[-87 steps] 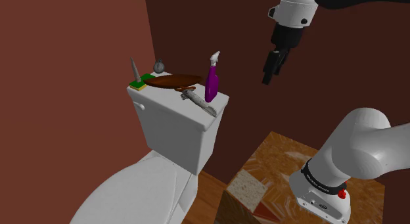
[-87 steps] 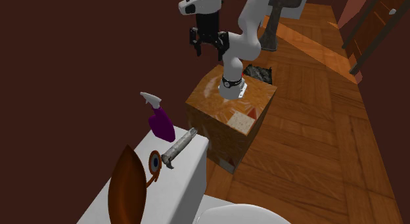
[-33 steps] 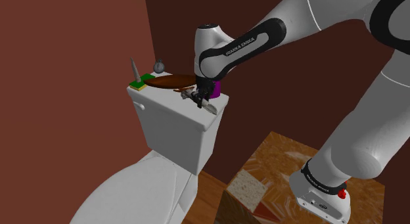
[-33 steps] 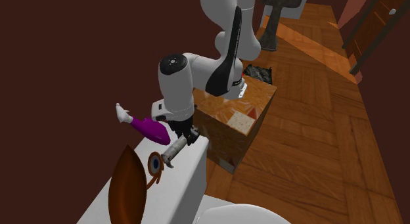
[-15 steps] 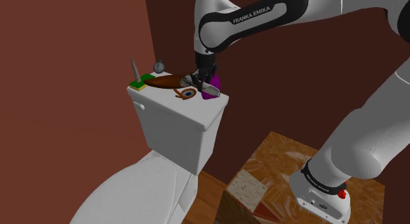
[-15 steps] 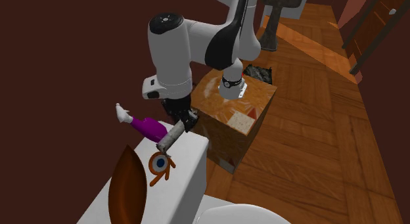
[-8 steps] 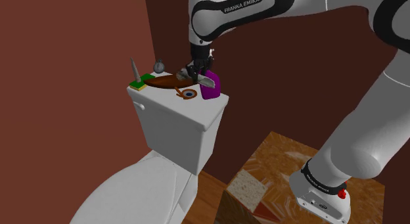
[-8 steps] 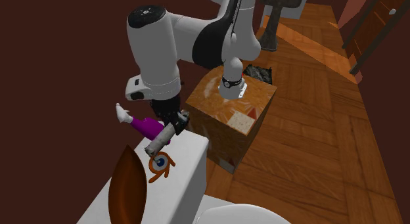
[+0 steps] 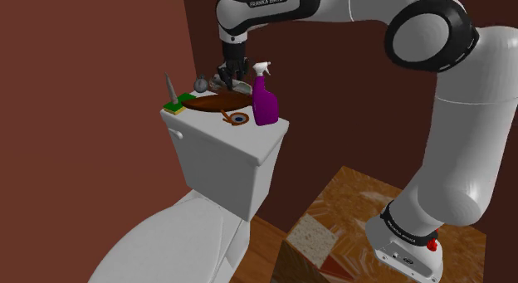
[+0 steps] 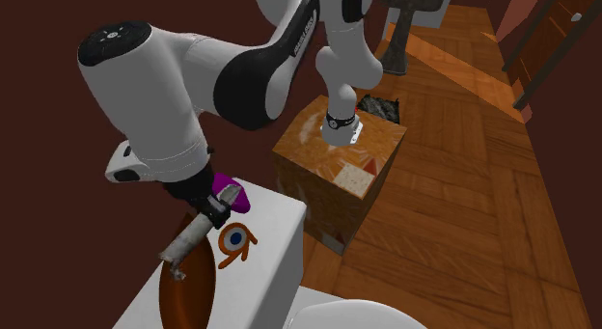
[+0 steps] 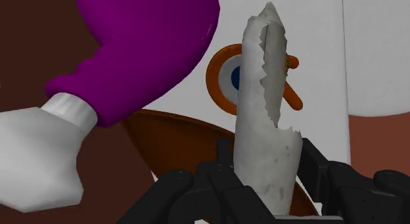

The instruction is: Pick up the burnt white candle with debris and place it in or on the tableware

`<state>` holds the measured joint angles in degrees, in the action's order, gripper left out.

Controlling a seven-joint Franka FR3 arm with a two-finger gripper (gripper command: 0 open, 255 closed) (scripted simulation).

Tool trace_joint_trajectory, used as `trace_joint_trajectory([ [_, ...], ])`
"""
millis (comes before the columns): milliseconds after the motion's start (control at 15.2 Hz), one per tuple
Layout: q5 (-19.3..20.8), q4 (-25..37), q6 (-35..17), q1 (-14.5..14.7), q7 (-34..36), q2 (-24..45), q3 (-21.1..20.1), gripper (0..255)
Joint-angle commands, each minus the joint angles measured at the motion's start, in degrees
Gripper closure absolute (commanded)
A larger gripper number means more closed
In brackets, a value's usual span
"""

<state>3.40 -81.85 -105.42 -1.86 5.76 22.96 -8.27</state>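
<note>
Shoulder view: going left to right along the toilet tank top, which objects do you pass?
Green and yellow sponge → brown oval dish → purple spray bottle with white nozzle. The black hand, clasping the ragged white candle, overlaps the dish and is left out.

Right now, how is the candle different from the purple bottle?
The candle is greyish white; the bottle is purple with a white sprayer. The candle is a thin, ragged stick; the bottle is fat with a narrow neck. The candle is clasped in the gripper, slanting above the brown dish; the bottle stands upright on the toilet tank. Both are over that tank.
</note>
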Motion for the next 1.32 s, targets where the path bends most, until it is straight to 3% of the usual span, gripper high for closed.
trace_joint_trajectory([
  [0, 0.6, 8.8, 3.2, 0.3, -0.4, 5.6, 0.3, 255],
  [198, 1.4, 27.4, 10.6, 1.1, -1.3, 16.8, 0.8, 255],
  [264, 1.8, 39.2, 15.5, 1.9, -1.8, 23.6, 1.2, 255],
  [660, 1.6, 29.9, 8.9, 1.3, -1.6, 20.9, 1.1, 255],
  [1254, 1.7, 21.6, 1.4, 0.8, -1.3, 20.2, 1.1, 255],
])
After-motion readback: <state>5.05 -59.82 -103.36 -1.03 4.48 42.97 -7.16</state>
